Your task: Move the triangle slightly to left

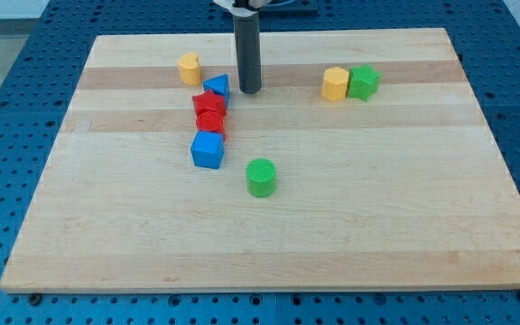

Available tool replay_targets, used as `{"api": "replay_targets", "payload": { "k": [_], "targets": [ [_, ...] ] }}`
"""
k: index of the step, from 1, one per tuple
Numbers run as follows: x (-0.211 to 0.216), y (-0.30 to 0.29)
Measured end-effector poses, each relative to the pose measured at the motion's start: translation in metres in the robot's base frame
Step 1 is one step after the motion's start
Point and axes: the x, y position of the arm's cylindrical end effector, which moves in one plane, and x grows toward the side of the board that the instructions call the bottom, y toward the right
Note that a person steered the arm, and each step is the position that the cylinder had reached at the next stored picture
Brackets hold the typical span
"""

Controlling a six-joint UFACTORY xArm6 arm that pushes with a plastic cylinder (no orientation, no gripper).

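Note:
The blue triangle block lies on the wooden board near the view's top, left of centre. It touches a red block just below it. My tip stands on the board just to the triangle's right, with a small gap between them. The dark rod rises from it straight up to the view's top.
A second red block and a blue cube continue the column below the triangle. A yellow block lies up-left of the triangle. A green cylinder sits near the middle. A yellow block and a green block lie at upper right.

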Motion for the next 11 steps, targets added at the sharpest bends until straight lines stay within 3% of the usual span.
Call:
{"api": "replay_targets", "payload": {
  "k": [5, 11],
  "targets": [
    [0.000, -0.027],
    [0.000, -0.011]
  ]
}}
